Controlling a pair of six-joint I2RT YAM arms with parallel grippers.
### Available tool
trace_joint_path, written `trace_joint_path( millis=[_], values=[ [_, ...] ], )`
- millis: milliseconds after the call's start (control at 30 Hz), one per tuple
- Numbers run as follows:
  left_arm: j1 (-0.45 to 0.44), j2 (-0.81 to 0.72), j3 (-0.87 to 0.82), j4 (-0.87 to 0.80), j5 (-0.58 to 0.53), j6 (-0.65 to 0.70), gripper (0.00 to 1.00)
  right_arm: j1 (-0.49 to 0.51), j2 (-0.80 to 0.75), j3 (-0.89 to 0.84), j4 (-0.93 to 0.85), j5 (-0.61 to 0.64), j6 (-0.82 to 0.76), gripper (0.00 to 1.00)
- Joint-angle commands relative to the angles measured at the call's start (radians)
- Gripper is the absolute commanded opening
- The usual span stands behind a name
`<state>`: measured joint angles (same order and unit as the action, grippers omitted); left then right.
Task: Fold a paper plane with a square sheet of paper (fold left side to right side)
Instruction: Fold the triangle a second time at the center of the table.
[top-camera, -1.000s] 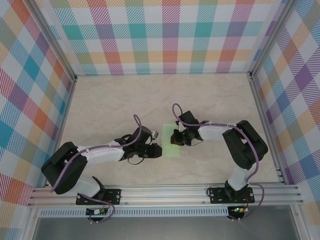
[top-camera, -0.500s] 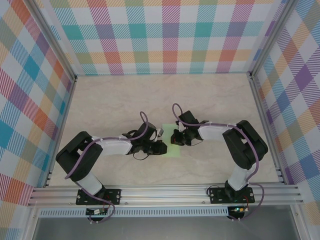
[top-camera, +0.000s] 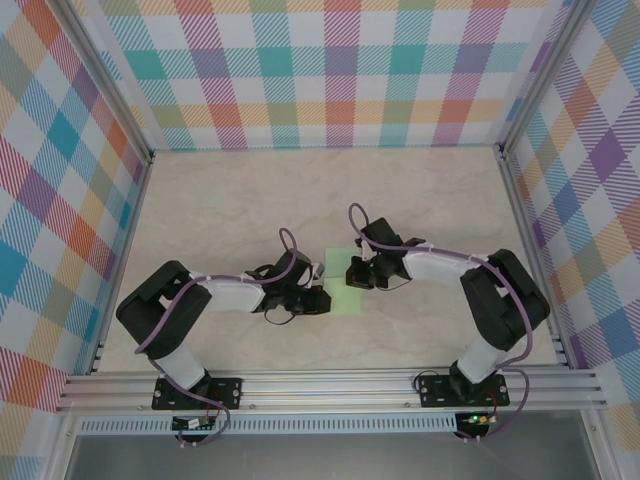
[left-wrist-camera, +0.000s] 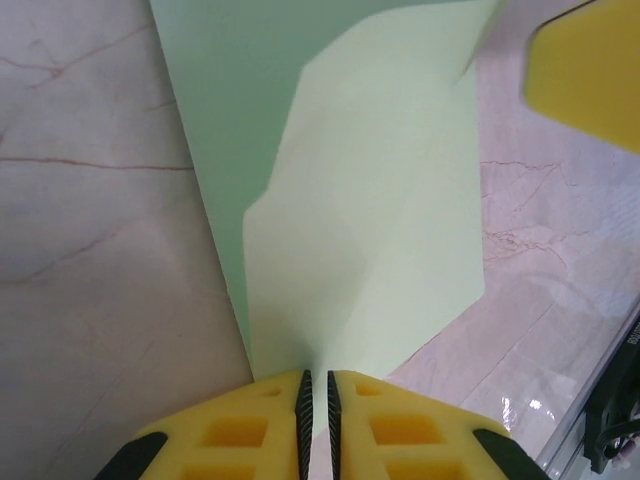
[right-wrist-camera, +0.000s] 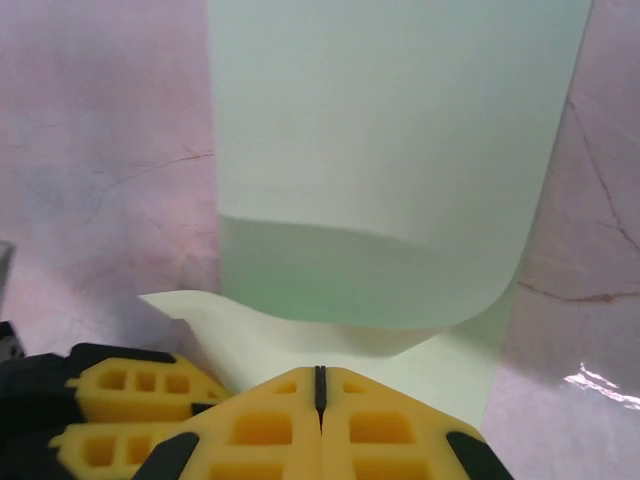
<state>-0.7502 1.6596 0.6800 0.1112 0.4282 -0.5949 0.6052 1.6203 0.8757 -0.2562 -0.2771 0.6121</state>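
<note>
Enclosure: plaid-patterned walls (top-camera: 320, 70) in many colours on three sides, with an aluminium rail (top-camera: 330, 385) across the near edge carrying both arm bases. The bench (top-camera: 220, 210) has a pale beige, marble-veined, slightly glossy surface.

The square sheet of paper (top-camera: 343, 298) is at bench centre, between the two arms. Its far part lies flat and its near part is lifted and curled over itself.

Left gripper (top-camera: 322, 300): in the left wrist view, the yellow fingers (left-wrist-camera: 250, 430) stand a thin slit apart, and the raised edge of the sheet runs into that slit, not yet pinched.

Right gripper (top-camera: 350, 275): in the right wrist view, the fingers (right-wrist-camera: 390, 430) are pressed together, clear of the curled near edge. The left gripper sits just beside them.
</note>
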Motion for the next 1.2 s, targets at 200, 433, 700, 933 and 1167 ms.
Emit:
trace_joint_path(
  millis=[200, 433, 700, 933, 1167],
  values=[
    [-0.016, 0.0, -0.008, -0.144, -0.106, 0.036, 0.14, 0.063, 0.019, -0.032, 0.065, -0.072, 0.024, 0.0],
    [-0.042, 0.002, 0.009, -0.192, -0.167, 0.043, 0.14, 0.091, 0.093, 0.0, 0.095, -0.079, 0.035, 0.0],
    [-0.057, 0.016, 0.017, -0.218, -0.196, 0.045, 0.13, 0.096, 0.134, 0.016, 0.088, -0.054, 0.025, 0.0],
    [-0.063, 0.029, 0.022, -0.232, -0.215, 0.045, 0.13, 0.096, 0.131, 0.023, -0.005, 0.047, -0.023, 0.0],
    [-0.065, 0.055, 0.022, -0.233, -0.222, 0.047, 0.12, 0.093, 0.136, 0.029, -0.037, 0.108, -0.038, 0.0]
  ],
)
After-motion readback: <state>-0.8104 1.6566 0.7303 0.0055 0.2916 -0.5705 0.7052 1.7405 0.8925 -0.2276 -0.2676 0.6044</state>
